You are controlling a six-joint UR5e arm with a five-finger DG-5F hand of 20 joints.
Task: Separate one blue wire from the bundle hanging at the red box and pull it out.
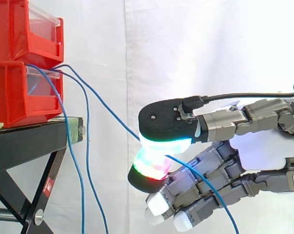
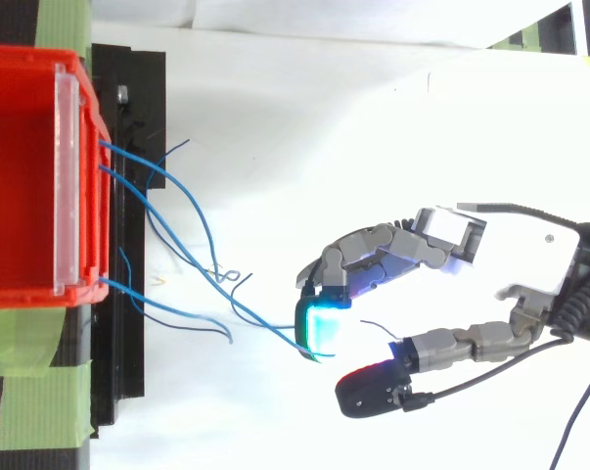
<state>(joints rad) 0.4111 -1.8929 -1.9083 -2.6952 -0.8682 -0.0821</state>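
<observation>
Blue wire [image 1: 112, 113] runs from the upper-left red bin [image 1: 15, 92]. The hand [image 1: 264, 146] is partly open around it at centre frame.

A black stand [image 1: 25, 144] with crossed legs is set before a white curtain [image 1: 195, 44]. A silver bolt [image 1: 82, 130] sits in the end of its top rail, and one leg bears a small red sticker [image 1: 49, 185]. Seen from above, strips of green tape [image 2: 38, 411] lie across the stand's top.

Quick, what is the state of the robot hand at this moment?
Hand: partly open, one blue wire running between its fingers.
</observation>
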